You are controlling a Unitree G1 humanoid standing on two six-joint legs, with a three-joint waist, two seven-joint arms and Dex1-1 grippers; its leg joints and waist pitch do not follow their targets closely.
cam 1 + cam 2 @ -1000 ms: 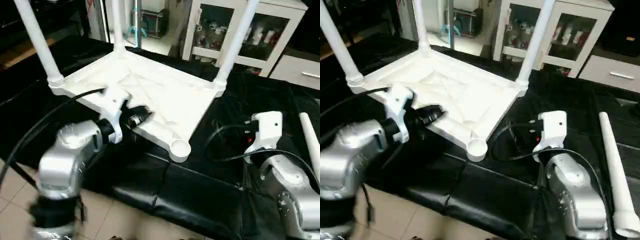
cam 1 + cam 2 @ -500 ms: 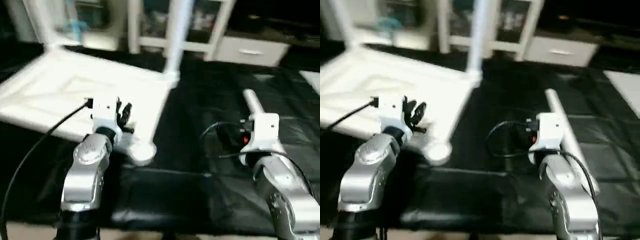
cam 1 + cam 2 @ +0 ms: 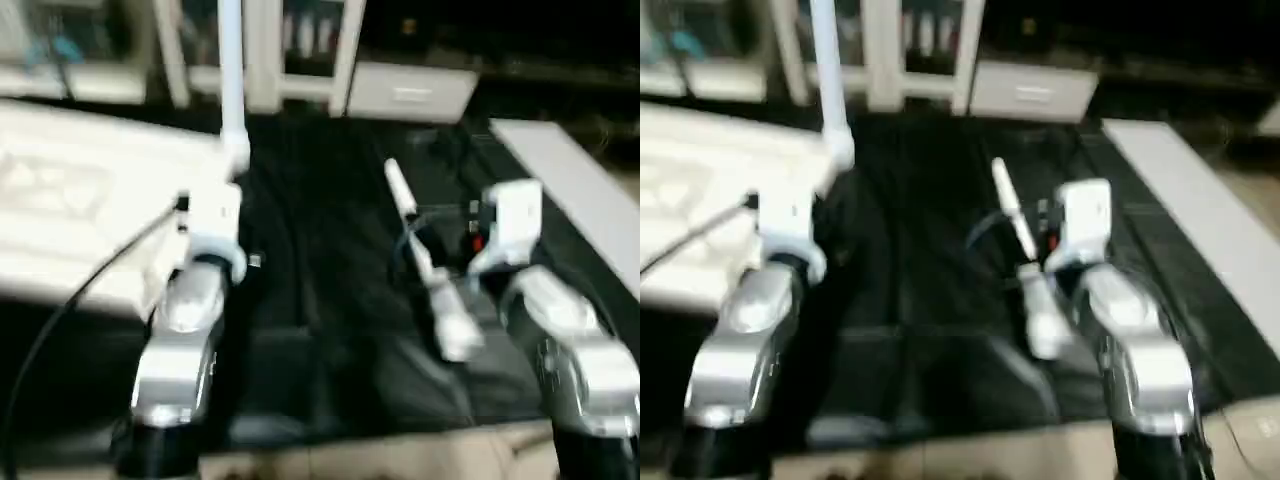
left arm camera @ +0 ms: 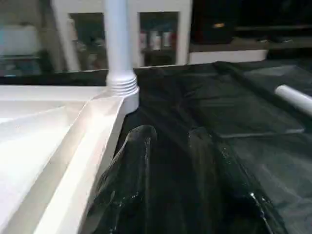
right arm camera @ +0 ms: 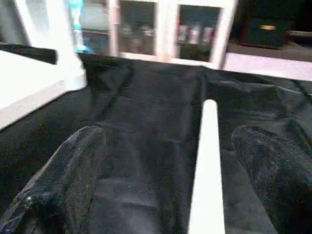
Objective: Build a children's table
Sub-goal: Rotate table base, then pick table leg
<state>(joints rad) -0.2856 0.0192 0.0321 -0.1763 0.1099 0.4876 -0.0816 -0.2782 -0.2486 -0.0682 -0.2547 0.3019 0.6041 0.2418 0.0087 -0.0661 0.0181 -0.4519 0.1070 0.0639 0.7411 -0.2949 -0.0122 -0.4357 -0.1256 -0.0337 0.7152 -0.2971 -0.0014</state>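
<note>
Tabletop (image 3: pixel 70 215) of the children's table is lying upside down on the left side of the black cloth (image 3: pixel 330 300), ribbed underside facing up. At its far right corner 1 leg (image 3: pixel 231 70) is already standing upright in its socket, and in the left wrist view you can see the threaded collar (image 4: pixel 121 87) where that leg meets the corner.

Left gripper (image 4: pixel 168 146) hovers just right of the tabletop's right edge, over the bare cloth. Its 2 black fingers (image 4: pixel 136 151) are set narrow with only a small gap between them, and nothing is in that gap, so it's not holding anything.

Loose leg (image 3: pixel 428 265) is the other piece, lying flat on the cloth right of centre, thin end pointing far and the thicker end nearer the robot. It's well apart from the tabletop.

Right gripper (image 5: pixel 165 161) is spread wide, 1 finger (image 5: pixel 68 161) on each side of that loose leg in the right wrist view, and the leg runs straight up the middle between them. The fingers don't look like they're touching it, they're held well above it. From the head camera the right wrist (image 3: pixel 510 225) sits just right of the leg.

White cabinet (image 3: pixel 300 50) with glass doors stands behind the table at the far side.
</note>
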